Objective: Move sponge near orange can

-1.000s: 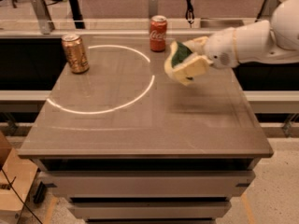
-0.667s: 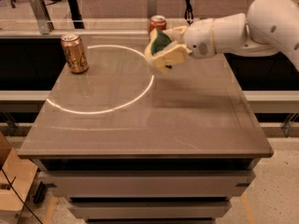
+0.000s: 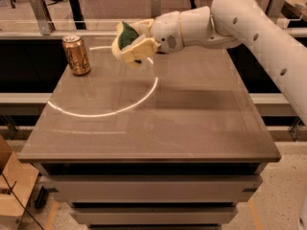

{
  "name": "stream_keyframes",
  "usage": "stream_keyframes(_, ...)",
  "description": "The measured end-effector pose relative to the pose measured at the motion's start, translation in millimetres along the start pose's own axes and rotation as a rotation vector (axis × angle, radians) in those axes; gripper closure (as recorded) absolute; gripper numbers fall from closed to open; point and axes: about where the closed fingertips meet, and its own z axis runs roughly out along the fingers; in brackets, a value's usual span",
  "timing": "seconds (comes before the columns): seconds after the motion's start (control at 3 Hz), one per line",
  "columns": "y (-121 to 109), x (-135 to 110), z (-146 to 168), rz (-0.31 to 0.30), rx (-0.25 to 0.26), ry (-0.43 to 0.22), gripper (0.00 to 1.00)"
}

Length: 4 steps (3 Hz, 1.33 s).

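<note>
The orange can [image 3: 76, 54] stands upright at the far left of the brown table [image 3: 192, 123]. My gripper [image 3: 135, 43] is shut on the sponge [image 3: 128, 44], dark green top and pale yellow foam, and holds it tilted in the air above the far middle of the table, to the right of the can. The white arm [image 3: 240, 23] reaches in from the upper right. The sponge does not touch the table or the can.
A bright ring of light [image 3: 110, 110] lies on the table's left half. The red can seen earlier is hidden behind the gripper and arm. A cardboard box [image 3: 12, 186] stands on the floor at lower left.
My gripper has carried the sponge leftward across the far part of the table, from the right side toward the orange can. The red can is now hidden behind the arm.
</note>
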Motion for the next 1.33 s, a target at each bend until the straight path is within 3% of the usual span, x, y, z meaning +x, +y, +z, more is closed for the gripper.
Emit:
stream_keyframes(0.33,10,-11,37,-0.016,-0.055,-0.008,1.00)
stream_keyframes(0.67,12,-5,73,0.008,-0.059,0.019,0.83)
stream_keyframes(1.33,-9,32,121,0.132,0.043,0.100,0.36)
